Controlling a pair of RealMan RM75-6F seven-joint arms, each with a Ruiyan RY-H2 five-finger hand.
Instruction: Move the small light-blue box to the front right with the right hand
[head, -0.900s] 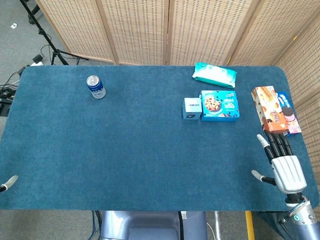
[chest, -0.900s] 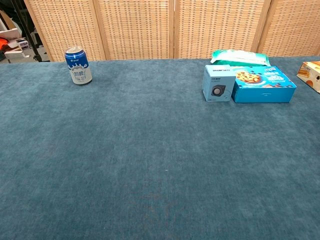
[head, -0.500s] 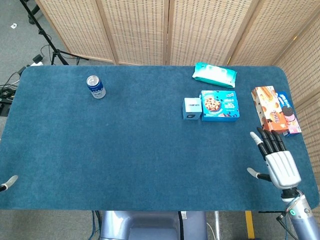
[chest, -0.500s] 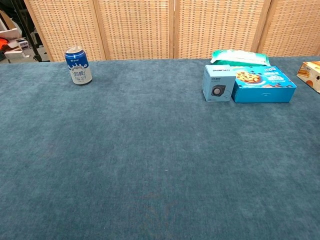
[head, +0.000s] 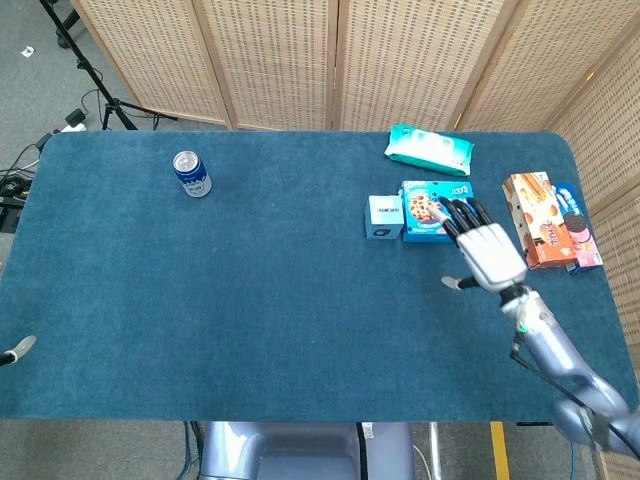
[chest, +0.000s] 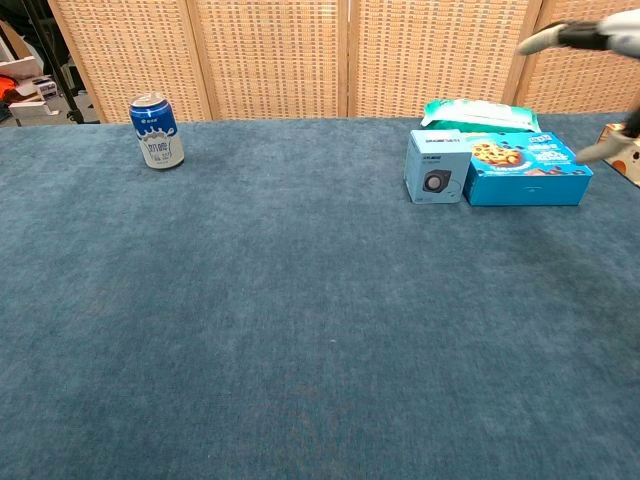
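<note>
1. Small light-blue cardboard box (head: 384, 216) with a dark round print on its front face is what we find standing on the dark-blue carpeted tabletop (head: 260, 290), right of centre and toward the far side. In the chest view it is the upright box (chest: 436, 166) touching the left side of a larger box.
2. We see that neighbour as a flat bright-blue cookie box (head: 440, 211), lying just right of the small box with their sides together.
3. We see the right hand (head: 484, 245), white-backed with dark fingers (head: 462, 214), hanging palm down over the right half of the cookie box. Its fingers are spread apart and extended and hold nothing; the thumb sticks out to the left. It is near the small box but apart from it.
4. In the chest view we catch only blurred tips of that hand (chest: 586, 35) at the upper right edge.
5. Of the left hand (head: 17, 349) we see just a grey tip at the tabletop's front left edge, so we cannot tell how its fingers lie.
6. We also note a teal soft wipes pack (head: 429, 149) behind the cookie box, an orange snack box (head: 537, 219) at the right edge, and a blue-and-white drink can (head: 191, 173) standing far left.
</note>
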